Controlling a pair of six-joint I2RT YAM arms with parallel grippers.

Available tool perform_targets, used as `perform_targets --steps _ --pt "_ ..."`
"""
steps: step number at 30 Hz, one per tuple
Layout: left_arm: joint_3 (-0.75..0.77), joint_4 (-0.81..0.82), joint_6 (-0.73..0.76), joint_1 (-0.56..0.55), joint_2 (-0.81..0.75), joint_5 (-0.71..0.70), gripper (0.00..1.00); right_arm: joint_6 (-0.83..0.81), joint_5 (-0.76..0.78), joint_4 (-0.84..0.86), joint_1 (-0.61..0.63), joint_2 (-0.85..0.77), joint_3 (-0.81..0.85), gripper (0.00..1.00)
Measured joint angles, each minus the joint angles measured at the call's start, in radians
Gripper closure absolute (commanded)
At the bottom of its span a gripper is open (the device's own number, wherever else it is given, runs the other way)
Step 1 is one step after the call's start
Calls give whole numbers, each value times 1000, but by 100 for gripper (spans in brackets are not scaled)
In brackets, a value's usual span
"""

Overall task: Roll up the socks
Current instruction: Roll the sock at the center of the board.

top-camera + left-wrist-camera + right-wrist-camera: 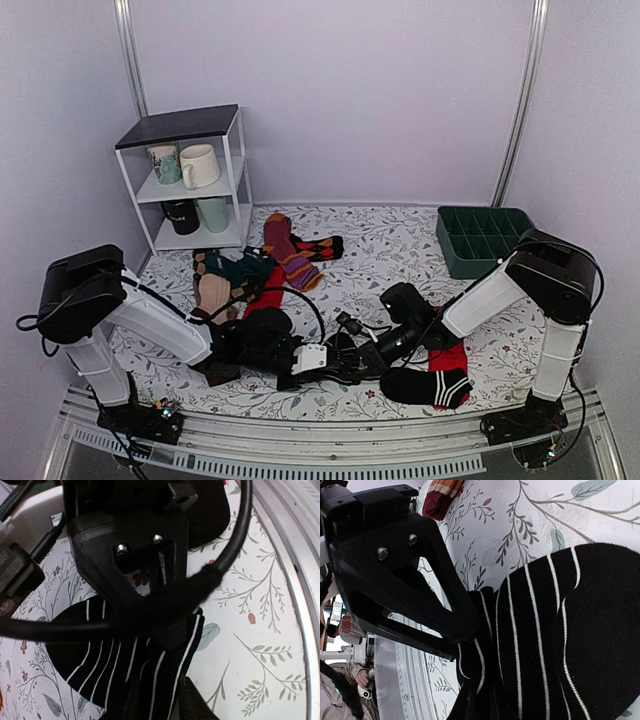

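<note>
**A:** Striped sock [112, 665], where is it?
**B:** Lower centre of your top view, on the floral cloth [400, 260], between the two wrists.
**A:** Pincers?
**B:** Your left gripper [177, 667] is closing on the bunched end, with fabric between the fingers. Your right gripper [470, 672] is pinched tight on the sock's edge. Black sock with white-striped end [432, 387] lies just right of them.

Even, soft light; wrist views blur up close.

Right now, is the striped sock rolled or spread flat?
Mostly spread: the striped sock lies flat, bunched only at the hands.
</note>
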Motion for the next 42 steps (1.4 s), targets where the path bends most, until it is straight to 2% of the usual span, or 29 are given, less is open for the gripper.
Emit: perform_targets --steps 5,7,9,18,22,29,32,35,38,42 --pt "18 -10 2 -1 31 0 77 1 -6 -10 -4 2 4 92" --pt "21 -13 1 -1 33 0 86 0 -8 -15 -4 2 6 91" --pt "26 -21 -1 -2 34 1 100 0 -8 -17 -4 2 7 89" --pt "36 -41 -36 -2 29 28 100 2 -11 -18 -5 -13 1 73" --pt "20 -36 -95 4 22 89 100 1 69 63 4 -85 -76 61" --pt "32 -39 -188 42 50 255 100 -63 273 187 13 -279 -256 54" --pt "50 -51 -209 68 69 325 100 -150 378 245 73 -388 -312 51" --pt "67 -64 -224 93 88 387 100 -281 502 282 202 -488 -351 50" --pt "89 -84 -233 111 108 438 100 -384 594 282 296 -502 -347 50" --pt "100 -95 -239 122 119 476 100 -466 708 266 362 -451 -336 50"
